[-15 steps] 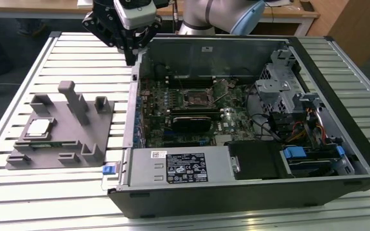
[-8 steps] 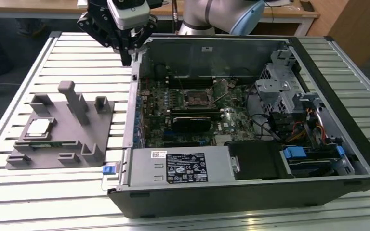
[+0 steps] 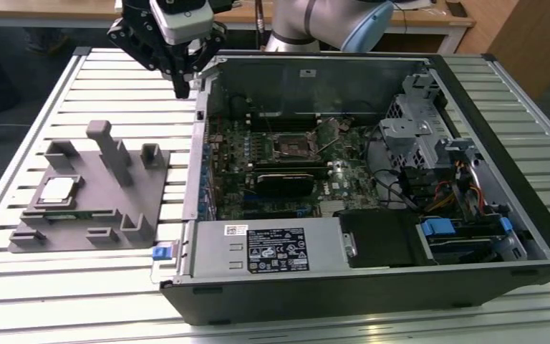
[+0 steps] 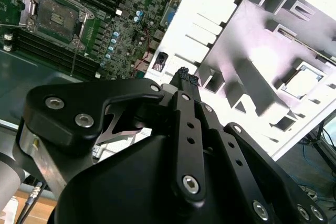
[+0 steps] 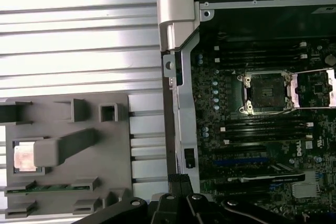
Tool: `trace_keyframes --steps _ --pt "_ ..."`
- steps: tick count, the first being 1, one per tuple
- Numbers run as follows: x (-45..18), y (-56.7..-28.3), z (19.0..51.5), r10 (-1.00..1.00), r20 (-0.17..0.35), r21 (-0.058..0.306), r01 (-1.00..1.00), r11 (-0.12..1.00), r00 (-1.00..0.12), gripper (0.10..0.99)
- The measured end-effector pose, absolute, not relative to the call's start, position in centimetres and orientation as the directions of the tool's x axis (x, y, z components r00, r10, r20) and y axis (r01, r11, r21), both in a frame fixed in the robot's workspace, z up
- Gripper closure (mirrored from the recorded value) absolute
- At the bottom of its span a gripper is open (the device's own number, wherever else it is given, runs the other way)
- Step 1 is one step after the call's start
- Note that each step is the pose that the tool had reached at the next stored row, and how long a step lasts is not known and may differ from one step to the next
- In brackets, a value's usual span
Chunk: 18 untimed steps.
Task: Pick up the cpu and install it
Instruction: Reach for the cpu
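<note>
On the slatted metal table an open computer case lies on its side, with a grey plastic fixture just beside it at the exterior view's left. Behind the table stand a wooden desk and a wooden panel. The robot arm rises at the table's far edge. The gripper hangs above the table close to the case's far corner, pointing down, apart from both case and fixture. Its fingers are drawn together at the tips, with nothing between them and touching nothing. The cpu lies flat in a square recess of the fixture, silvery top up, well apart from the gripper. Inside the case, the green motherboard carries a socket whose metal frame stands open. A white printed label sits on the power supply, and a small white sticker is on the case's inner wall. Neither print can be made out. A blue tab lies at the case's near corner.
</note>
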<state>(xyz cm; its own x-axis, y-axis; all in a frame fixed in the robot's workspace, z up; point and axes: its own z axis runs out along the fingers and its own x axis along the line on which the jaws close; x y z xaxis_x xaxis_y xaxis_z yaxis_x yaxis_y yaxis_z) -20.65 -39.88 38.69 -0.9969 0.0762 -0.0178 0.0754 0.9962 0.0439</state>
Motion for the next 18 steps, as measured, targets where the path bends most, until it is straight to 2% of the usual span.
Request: trace_keyframes --steps 18 --pt "-22.4 -39.9 38.6 0.076 -0.018 0.044 0.075 0.996 -0.997 0.980"
